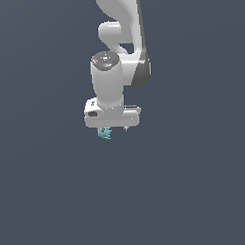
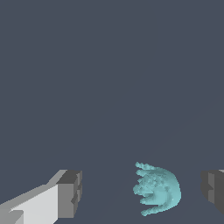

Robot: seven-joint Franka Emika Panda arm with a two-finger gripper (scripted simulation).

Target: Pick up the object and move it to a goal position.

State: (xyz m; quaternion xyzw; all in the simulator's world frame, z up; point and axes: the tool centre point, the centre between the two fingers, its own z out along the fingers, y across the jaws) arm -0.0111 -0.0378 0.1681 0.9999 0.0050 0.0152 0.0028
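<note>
Gripper (image 2: 142,192) jaws wide apart – teal object (image 2: 157,194) between pads, touching neither, nearer one

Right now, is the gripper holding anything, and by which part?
Nothing is held: the teal blob sits between the open jaws of the gripper, with gaps on both sides.

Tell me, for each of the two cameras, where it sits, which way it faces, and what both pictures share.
Exterior view: off the arm, its own position unknown; it faces the white arm, whose gripper points down at the teal object, partly hidden beneath it.
Wrist view: mounted on the wrist, looking along the gripper; two grey fingers stand apart, the teal object between them, touching neither.
Shared: the gripper, the teal object and the plain dark ground.
</note>
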